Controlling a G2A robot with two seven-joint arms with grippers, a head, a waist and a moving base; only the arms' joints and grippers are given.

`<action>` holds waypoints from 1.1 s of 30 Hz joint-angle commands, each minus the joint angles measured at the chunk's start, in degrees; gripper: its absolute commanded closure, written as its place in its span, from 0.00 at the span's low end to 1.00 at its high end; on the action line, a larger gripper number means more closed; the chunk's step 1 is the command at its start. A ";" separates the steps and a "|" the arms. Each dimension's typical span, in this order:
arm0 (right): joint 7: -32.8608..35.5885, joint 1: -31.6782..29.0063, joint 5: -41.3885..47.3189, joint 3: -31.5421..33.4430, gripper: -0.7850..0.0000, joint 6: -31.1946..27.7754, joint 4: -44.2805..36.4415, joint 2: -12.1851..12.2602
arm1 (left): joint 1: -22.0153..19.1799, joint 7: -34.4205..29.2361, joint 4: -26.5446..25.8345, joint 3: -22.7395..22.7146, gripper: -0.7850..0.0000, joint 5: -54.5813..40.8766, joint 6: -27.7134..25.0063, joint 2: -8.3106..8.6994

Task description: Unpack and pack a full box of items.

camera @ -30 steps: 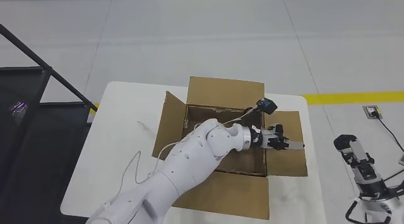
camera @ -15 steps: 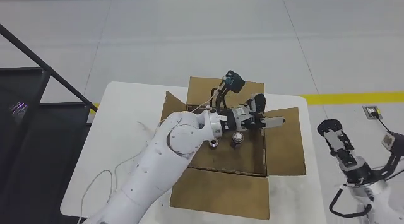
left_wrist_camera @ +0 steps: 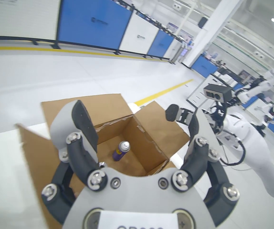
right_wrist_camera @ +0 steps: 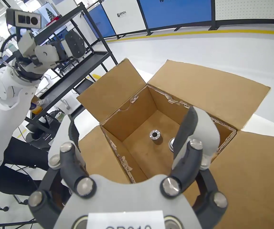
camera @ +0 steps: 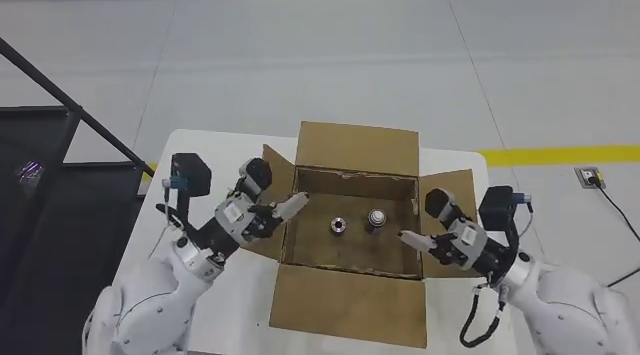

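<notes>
On the counter [camera: 205, 160], the box [camera: 358, 145] sits open, only a purple can [camera: 376, 220] and metal cylinder [camera: 336, 225] inside; left pincer [camera: 278, 193] and right pincer [camera: 424, 221] hover wide, empty. Unpacking nearly done, I'd guess.

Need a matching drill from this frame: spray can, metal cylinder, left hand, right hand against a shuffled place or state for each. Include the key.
Things
1. spray can
2. metal cylinder
3. left hand
4. right hand

Places or states
A. open, at the side of the box nearest the black rack
B. standing upright in the box, purple body
C. open, at the opposite side of the box, by a flap
D. on the box floor, hole in its top

Pairs: 1-B, 2-D, 3-A, 4-C
</notes>
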 commanded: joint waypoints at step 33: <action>12.26 18.25 -38.64 -24.98 0.00 16.72 8.03 -2.40 | 8.05 2.89 11.14 -3.66 0.61 -0.65 0.94 2.21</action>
